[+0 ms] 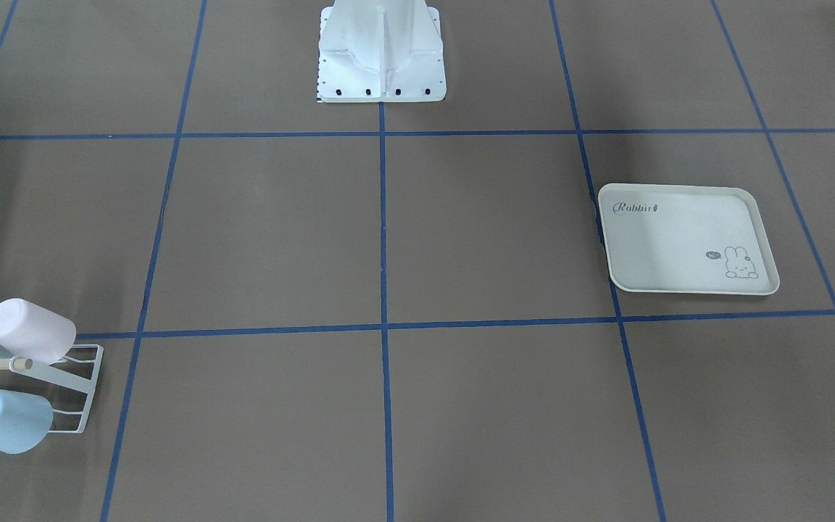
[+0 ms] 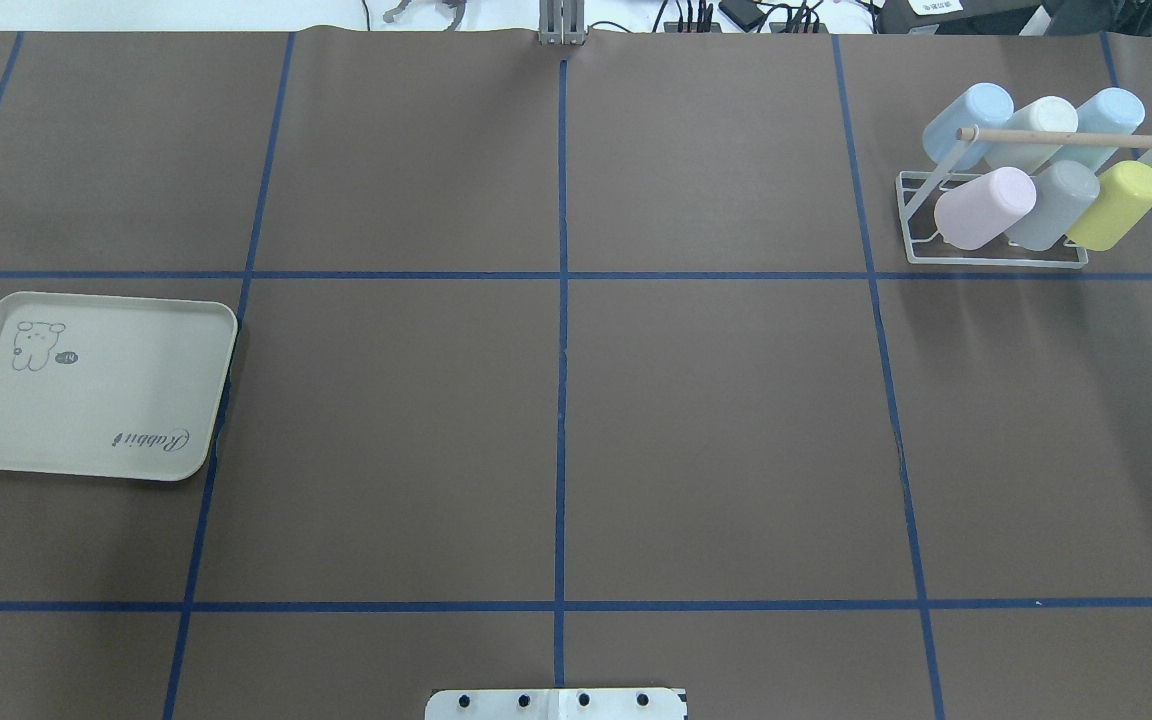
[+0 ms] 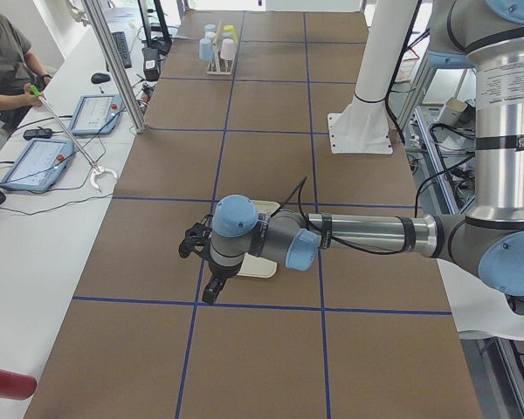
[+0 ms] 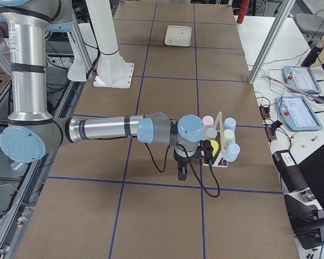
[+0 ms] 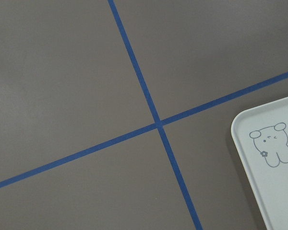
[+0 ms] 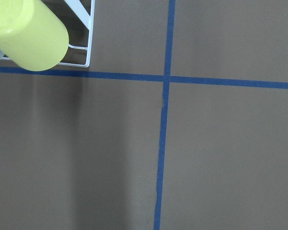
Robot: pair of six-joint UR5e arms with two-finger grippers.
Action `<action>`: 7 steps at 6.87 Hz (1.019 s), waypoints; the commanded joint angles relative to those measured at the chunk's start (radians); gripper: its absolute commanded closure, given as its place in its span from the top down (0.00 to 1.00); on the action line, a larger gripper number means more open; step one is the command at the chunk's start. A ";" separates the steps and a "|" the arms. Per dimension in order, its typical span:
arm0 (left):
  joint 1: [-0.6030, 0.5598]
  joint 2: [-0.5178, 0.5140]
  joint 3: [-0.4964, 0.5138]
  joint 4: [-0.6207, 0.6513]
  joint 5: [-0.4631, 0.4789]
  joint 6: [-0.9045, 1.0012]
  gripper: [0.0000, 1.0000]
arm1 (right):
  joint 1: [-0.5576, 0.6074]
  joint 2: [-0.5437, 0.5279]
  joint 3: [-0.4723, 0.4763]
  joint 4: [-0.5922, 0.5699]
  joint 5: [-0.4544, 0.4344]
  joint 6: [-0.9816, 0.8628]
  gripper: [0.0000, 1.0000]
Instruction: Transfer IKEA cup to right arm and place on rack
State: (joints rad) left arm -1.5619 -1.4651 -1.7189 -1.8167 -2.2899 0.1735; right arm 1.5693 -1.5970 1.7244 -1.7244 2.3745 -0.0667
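The white wire rack [image 2: 996,262] with its wooden rod [image 2: 1066,138] stands at the far right of the table and holds several pastel IKEA cups, among them a pink one [image 2: 984,207] and a yellow one [image 2: 1116,205]. I cannot tell which cup is the task's. The yellow cup [image 6: 29,33] and a rack corner [image 6: 90,48] fill the top left of the right wrist view. My right gripper [image 4: 209,150] hovers close beside the rack [image 4: 220,127]. My left gripper [image 3: 192,244] hangs past the tray's outer end. Both show only in side views, so open or shut is unclear.
A cream rabbit-printed tray [image 2: 86,400] lies bare on the left side; its corner [image 5: 273,191] shows in the left wrist view. Blue tape lines grid the brown table. The robot's white base [image 1: 381,65] stands mid-table. A person [image 3: 4,61] sits at a side desk.
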 commanded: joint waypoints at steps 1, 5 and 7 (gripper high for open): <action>-0.004 -0.001 -0.095 0.206 0.113 0.050 1.00 | 0.000 0.005 0.001 0.000 0.012 0.031 1.00; -0.004 0.005 -0.034 0.251 -0.020 0.050 1.00 | 0.000 -0.001 0.000 0.002 0.012 0.031 1.00; -0.003 0.005 -0.036 0.246 -0.020 0.050 1.00 | -0.002 -0.011 -0.015 0.000 0.002 0.025 1.00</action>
State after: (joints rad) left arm -1.5653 -1.4603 -1.7549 -1.5677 -2.3059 0.2239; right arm 1.5683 -1.6012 1.7177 -1.7231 2.3822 -0.0375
